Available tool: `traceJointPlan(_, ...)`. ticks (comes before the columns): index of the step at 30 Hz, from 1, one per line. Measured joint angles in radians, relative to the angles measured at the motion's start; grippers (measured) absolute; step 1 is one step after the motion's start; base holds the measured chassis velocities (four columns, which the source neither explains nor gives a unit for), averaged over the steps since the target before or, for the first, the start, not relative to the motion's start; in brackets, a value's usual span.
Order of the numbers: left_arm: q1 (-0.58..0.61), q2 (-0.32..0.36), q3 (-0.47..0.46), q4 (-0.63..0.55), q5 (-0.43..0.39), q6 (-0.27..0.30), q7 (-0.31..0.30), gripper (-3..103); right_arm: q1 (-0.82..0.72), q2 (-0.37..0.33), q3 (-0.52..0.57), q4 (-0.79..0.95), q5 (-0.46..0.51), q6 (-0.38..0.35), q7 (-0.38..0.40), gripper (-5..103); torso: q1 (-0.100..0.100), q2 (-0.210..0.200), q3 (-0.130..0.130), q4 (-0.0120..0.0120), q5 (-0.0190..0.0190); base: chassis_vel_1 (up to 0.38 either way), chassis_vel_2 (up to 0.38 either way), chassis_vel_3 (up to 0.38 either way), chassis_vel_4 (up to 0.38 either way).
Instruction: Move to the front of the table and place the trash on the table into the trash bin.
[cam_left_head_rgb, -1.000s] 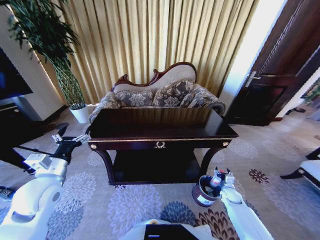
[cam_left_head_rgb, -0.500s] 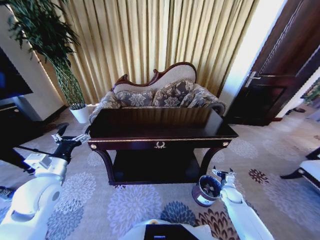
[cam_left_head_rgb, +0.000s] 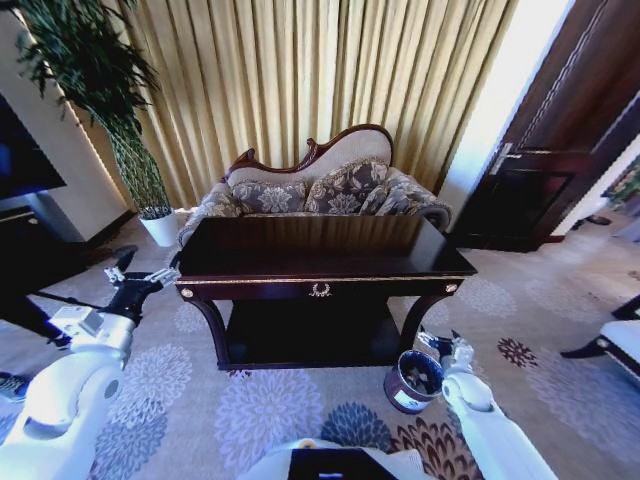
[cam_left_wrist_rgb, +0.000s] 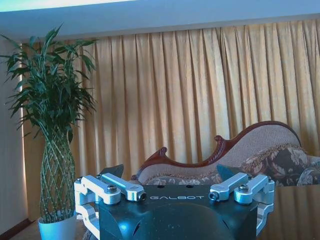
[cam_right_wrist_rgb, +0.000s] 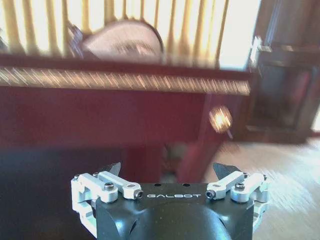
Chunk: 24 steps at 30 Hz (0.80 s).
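Note:
The dark glossy table (cam_left_head_rgb: 330, 262) stands straight ahead, and its front rail (cam_right_wrist_rgb: 125, 80) crosses the right wrist view. The trash is in the bin. The small round trash bin (cam_left_head_rgb: 412, 381) sits on the carpet by the table's front right leg. My right gripper (cam_left_head_rgb: 442, 341) hangs just right of the bin's rim, well above it; in its wrist view the right gripper (cam_right_wrist_rgb: 170, 169) is open with nothing between the jaws. My left gripper (cam_left_head_rgb: 145, 268) hovers off the table's left front corner, and in its wrist view the left gripper (cam_left_wrist_rgb: 170, 172) is open and empty.
A carved-back sofa (cam_left_head_rgb: 315, 190) stands behind the table before gold curtains (cam_left_head_rgb: 300, 80). A tall plant in a white pot (cam_left_head_rgb: 158, 226) is at the back left, and a dark door (cam_left_head_rgb: 560, 150) at the right. Patterned carpet (cam_left_head_rgb: 270, 410) lies in front.
A second ago my right gripper held a small red-and-white thing over the bin. It has let go and shifted slightly up and to the right. The left arm has not moved.

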Motion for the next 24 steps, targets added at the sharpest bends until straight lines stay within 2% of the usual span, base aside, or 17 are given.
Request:
traceJointPlan(3,0.003,0.000,-0.001,0.004,0.000,0.000,0.002,100,-0.030,0.003,0.005,0.103,0.006,-0.010,0.000,100,0.000,0.000,0.000,-0.0001,0.0000,0.000,0.000,0.000,0.000)
traceJointPlan(5,0.006,-0.001,-0.004,0.009,0.000,0.000,0.003,100,-0.047,0.002,-0.002,0.258,0.013,-0.055,0.010,100,0.000,0.000,0.000,0.0000,0.0000,0.000,0.000,0.000,0.000)
traceJointPlan(7,0.006,-0.001,-0.004,0.009,0.000,0.000,0.003,100,-0.047,0.001,-0.007,0.293,0.014,-0.067,0.018,100,0.000,0.000,0.000,0.0001,-0.0001,0.000,0.000,0.000,0.000)
traceJointPlan(9,0.011,-0.004,-0.006,0.011,0.000,0.000,0.003,100,-0.036,-0.006,-0.029,0.413,0.019,-0.129,0.054,100,0.000,0.000,0.000,0.0003,-0.0002,0.000,0.000,0.000,0.000)
traceJointPlan(12,0.020,-0.006,-0.009,0.010,0.000,0.000,0.003,100,-0.028,-0.015,-0.041,0.527,0.034,-0.183,0.067,100,0.000,0.000,0.000,0.0004,-0.0002,0.000,0.000,0.000,0.000)
traceJointPlan(17,0.031,-0.006,-0.017,0.000,-0.001,0.001,0.007,100,-0.052,-0.037,-0.042,0.635,0.047,-0.202,0.068,100,0.000,0.000,0.000,0.0000,0.0001,0.000,0.000,0.000,0.000)
traceJointPlan(24,0.031,-0.005,-0.019,-0.006,-0.008,0.004,0.023,100,-0.059,-0.061,-0.030,0.671,0.081,-0.221,0.066,100,0.000,0.000,0.000,0.0000,0.0001,0.000,0.000,0.000,0.000)
